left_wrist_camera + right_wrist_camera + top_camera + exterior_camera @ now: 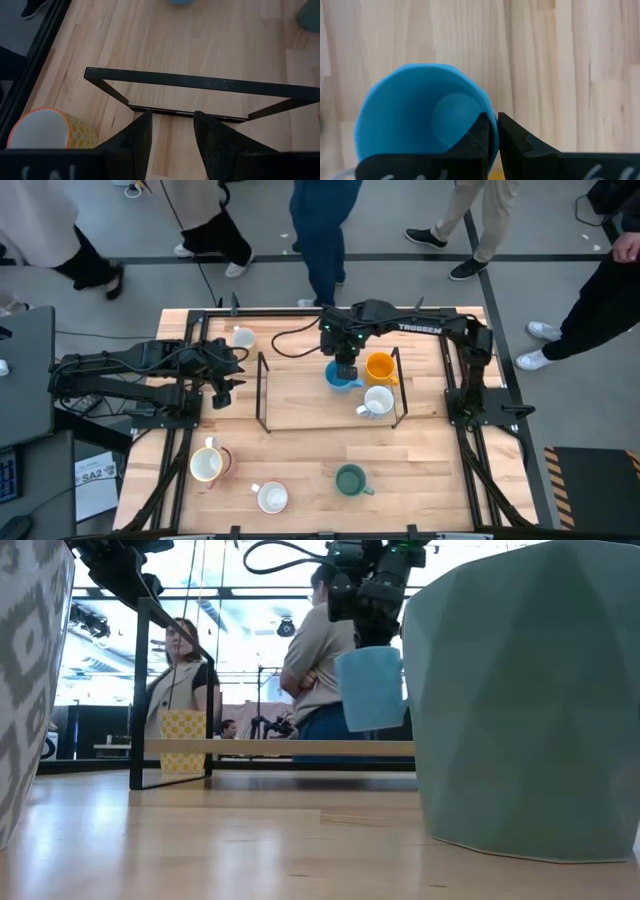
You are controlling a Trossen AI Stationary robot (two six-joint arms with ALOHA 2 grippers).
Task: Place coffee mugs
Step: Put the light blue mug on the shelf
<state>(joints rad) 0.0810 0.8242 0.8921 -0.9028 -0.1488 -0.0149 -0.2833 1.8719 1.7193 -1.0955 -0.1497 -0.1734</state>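
While the high view looks down on the table (pixel 300 470), the right gripper (pixel 345 370) sits over the black wire rack (pixel 262 390), fingers pinched on the rim of the blue mug (pixel 340 378); orange mug (pixel 380 366) and a white mug (pixel 377 402) stand just beyond those fingers inside the rack, so blue is likely going in beside them. Left gripper (pixel 218 392) waits outside the rack's other end, with one white mug (pixel 241 337) near it. Low view: blue mug (pixel 371 688) hangs off the shelf board under the right gripper (pixel 375 615), clear of the wood, held by its rim so the base can land flat. Left wrist view: left fingers (pixel 137 142) parted, nothing between them, rack bar ahead, yellow-patterned mug (pixel 47 134) beside one finger. Right wrist view: fingers (pixel 482 134) closed on the blue mug's wall, one inside, one outside
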